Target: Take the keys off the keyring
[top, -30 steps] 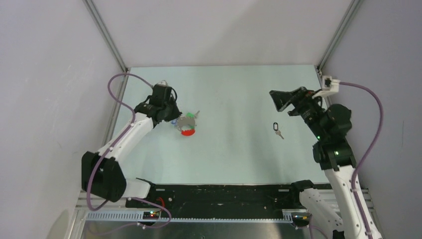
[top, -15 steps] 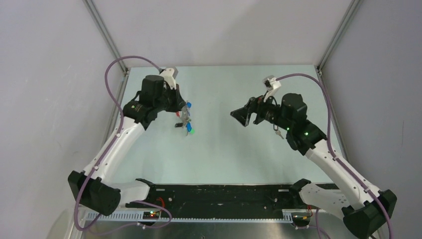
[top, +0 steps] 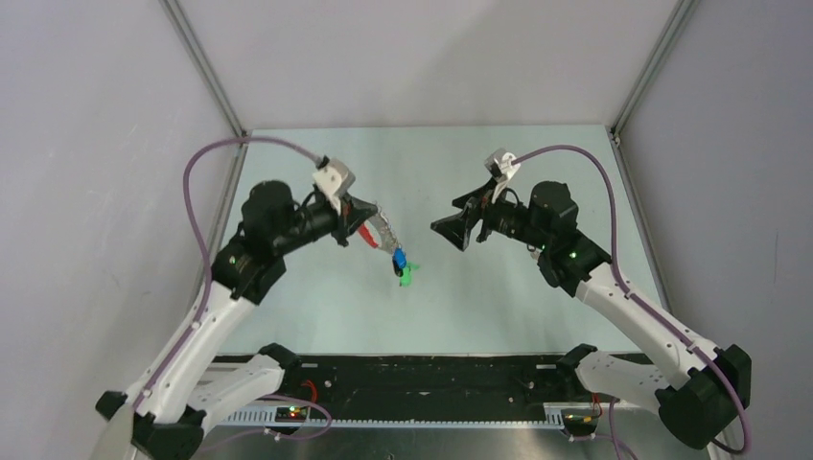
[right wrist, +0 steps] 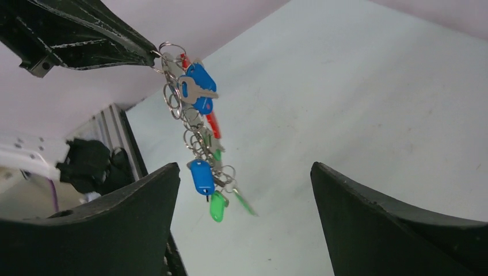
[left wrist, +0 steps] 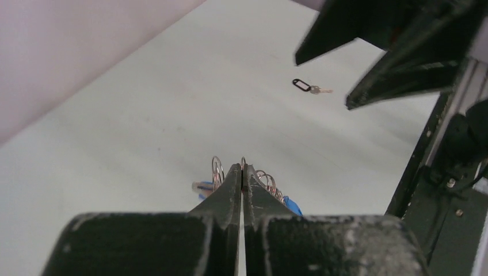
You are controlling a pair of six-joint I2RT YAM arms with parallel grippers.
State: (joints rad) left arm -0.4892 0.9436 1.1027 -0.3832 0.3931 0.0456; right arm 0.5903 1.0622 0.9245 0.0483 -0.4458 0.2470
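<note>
My left gripper [top: 382, 226] is shut on a thin metal ring of the keyring [top: 376, 233] and holds the bunch in the air over the table's middle. The keys [top: 401, 269], with blue and green tags, dangle below it. In the left wrist view the shut gripper [left wrist: 242, 167] has rings poking out at its tips. In the right wrist view the keys [right wrist: 202, 177] hang in a chain with the red loop [right wrist: 212, 122] among them. My right gripper [top: 447, 235] is open and empty, facing the bunch from the right; the right wrist view shows the gripper [right wrist: 244, 169] wide open.
A lone silver key with a black tag [left wrist: 301, 85] lies on the pale green table [top: 460, 297], far right of the bunch; the top view hides it behind my right arm. Grey walls and metal posts enclose the table.
My left gripper lifted the key bunch off the table and carried it right toward the middle. My right arm swung left, its open gripper now facing the bunch.
</note>
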